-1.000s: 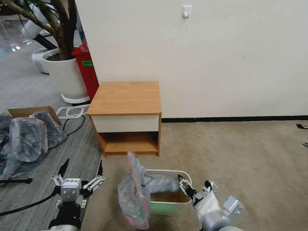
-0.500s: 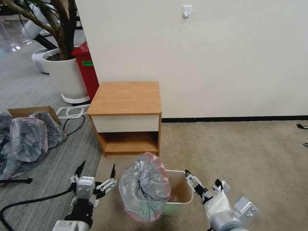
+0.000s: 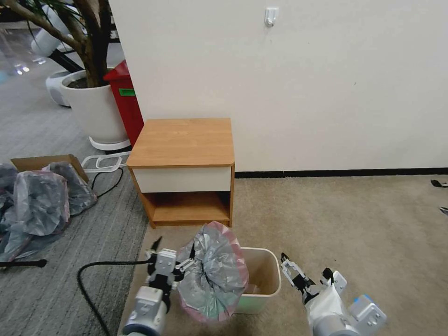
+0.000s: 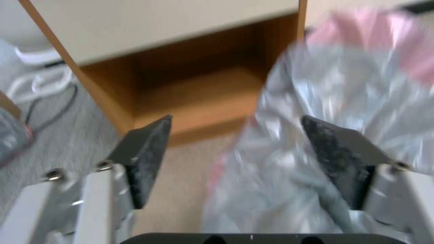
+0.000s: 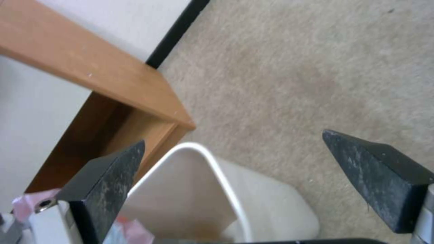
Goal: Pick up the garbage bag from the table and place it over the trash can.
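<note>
A heap of grey bags (image 3: 37,205) lies on the carpet at far left. The left gripper (image 3: 171,265), fingers spread wide and holding nothing, sits against the left side of the garbage bag (image 3: 214,273). The bag, grey with a pink rim, stands bunched over the left end of the cream trash can (image 3: 263,280), in front of the wooden table (image 3: 184,142). The right gripper (image 3: 305,275) hovers just right of the can, wide open and empty.

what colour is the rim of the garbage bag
Pink, on a translucent grey garbage bag; clearest in the head view.
</note>
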You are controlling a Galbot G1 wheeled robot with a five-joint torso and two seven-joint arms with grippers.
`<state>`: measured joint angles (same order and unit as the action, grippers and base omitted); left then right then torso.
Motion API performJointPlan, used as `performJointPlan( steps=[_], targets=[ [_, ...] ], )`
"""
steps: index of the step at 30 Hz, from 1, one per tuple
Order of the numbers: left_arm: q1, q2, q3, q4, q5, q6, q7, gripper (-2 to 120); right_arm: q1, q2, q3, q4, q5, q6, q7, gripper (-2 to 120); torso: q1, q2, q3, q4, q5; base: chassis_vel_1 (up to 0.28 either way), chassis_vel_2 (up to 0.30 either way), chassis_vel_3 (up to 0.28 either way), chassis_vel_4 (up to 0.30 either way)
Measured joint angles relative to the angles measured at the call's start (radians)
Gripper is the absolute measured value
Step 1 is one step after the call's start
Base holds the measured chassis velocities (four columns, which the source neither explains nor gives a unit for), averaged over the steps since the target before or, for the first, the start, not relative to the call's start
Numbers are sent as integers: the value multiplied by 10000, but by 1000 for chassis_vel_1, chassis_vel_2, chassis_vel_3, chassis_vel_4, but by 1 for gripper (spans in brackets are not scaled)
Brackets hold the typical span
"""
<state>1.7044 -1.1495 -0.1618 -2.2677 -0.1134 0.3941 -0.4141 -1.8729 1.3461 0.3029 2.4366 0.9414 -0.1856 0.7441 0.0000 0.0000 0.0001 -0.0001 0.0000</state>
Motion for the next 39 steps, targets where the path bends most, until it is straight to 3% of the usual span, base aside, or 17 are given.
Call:
performJointPlan(
  steps=[5, 21, 32, 39],
  targets=[
    [-148, -13, 431, 268, -316, 540, -512, 53, -132, 0, 410, 92, 147, 8, 15, 100, 0, 0, -1, 1, 1, 0, 0, 0, 0],
    [-1019, -2, 1301, 1158, -687, 960, -921, 49, -159, 294, 472, -60, 55, 203, 240, 100, 0, 0, -1, 1, -1, 0, 0, 0, 0],
    [-1739, 70, 1738, 1534, -1526, 1568, -1421, 30, -113, 430, 505, -249, 6, 248, 280, 100, 0, 0, -1, 1, 0, 0, 0, 0, 0],
    [-1974, 66, 1797, 1719, -1790, 1655, -1510, 27, -101, 467, 563, -224, -48, 263, 285, 100, 0, 0, -1, 1, 1, 0, 0, 0, 0]
  ],
)
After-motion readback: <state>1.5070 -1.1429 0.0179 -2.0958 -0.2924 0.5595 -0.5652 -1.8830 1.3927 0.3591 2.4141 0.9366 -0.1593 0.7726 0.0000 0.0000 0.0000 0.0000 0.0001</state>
